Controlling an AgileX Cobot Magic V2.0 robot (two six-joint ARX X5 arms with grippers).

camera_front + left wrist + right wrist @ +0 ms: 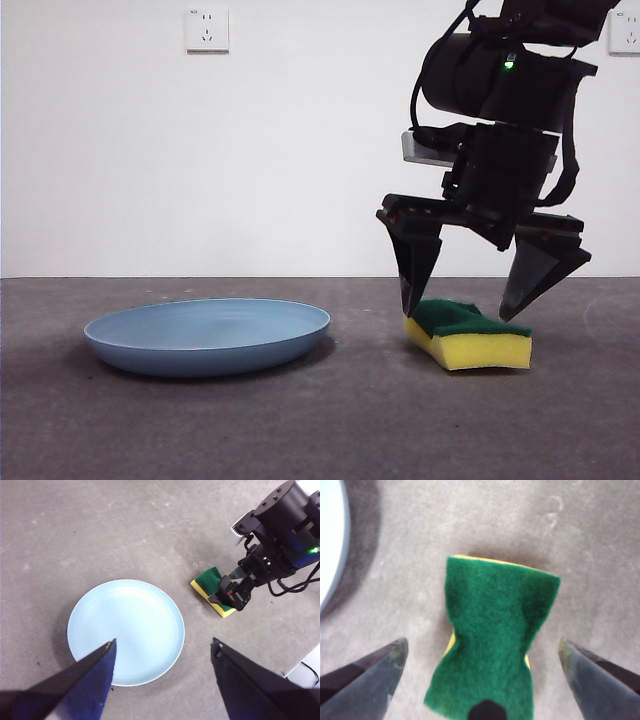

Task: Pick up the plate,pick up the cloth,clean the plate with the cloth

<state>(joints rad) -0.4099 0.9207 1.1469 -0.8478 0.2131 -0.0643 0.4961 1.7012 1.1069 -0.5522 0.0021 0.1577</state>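
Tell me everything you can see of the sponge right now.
The sponge is a rectangular yellow foam block with a dark green scouring layer facing up and wavy, pinched-in long sides. It lies on the grey table, apart from the plate; in the front view its plate-side end looks slightly raised. The right gripper is open above it, with one of its fingers at each side; contact can't be confirmed.

A bare lab bench: grey table (300, 420), white wall (250, 150), power socket (207, 29).

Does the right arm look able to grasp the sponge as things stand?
Probably yes: the right gripper hangs open just above the sponge, fingers either side, nothing between.
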